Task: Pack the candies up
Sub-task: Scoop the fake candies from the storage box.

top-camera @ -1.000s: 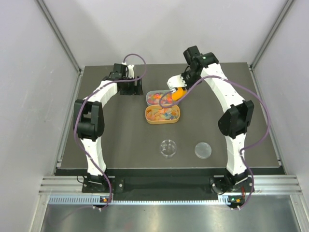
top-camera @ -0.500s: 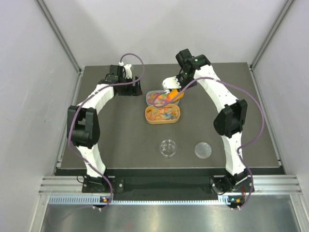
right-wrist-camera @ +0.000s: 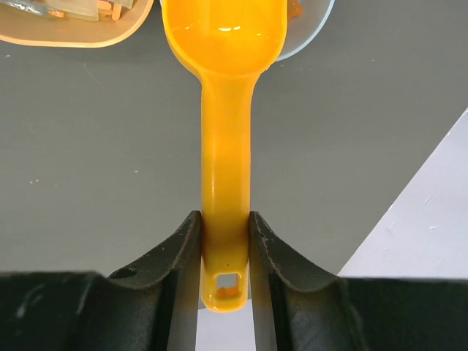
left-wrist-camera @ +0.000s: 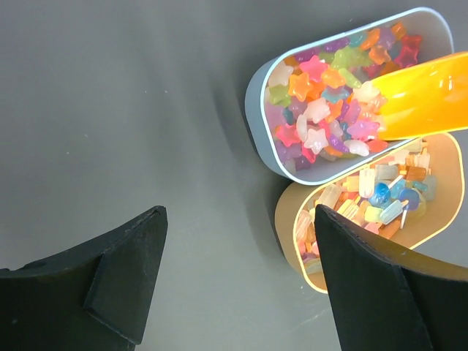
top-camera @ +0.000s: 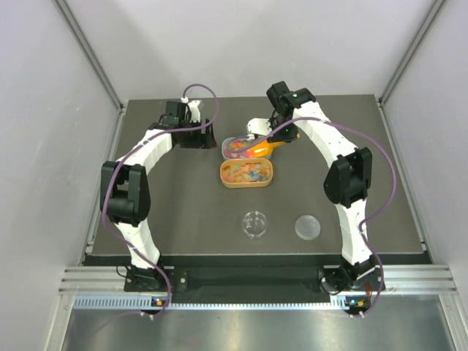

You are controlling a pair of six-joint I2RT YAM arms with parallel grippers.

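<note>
The candies [left-wrist-camera: 322, 110], tiny star-shaped sweets in many colours, fill a grey oval tray [left-wrist-camera: 252, 102] at the back middle of the table [top-camera: 238, 148]. My right gripper [right-wrist-camera: 225, 219] is shut on the handle of an orange scoop [right-wrist-camera: 225, 44]. The scoop's bowl [left-wrist-camera: 424, 99] lies over the right end of that tray. Whether the bowl holds candies does not show. My left gripper [left-wrist-camera: 238, 219] hangs open over bare table just left of the trays, with nothing between its fingers.
An orange oval tray [top-camera: 247, 174] of stick-shaped sweets lies against the near side of the grey one. A small clear round pot [top-camera: 255, 223] and its lid [top-camera: 308, 227] sit nearer the front. The back table edge shows in the right wrist view.
My right wrist has swung left and turned, carrying the scoop bowl a little down over the grey tray's right end. The left arm has shifted slightly toward the trays.
</note>
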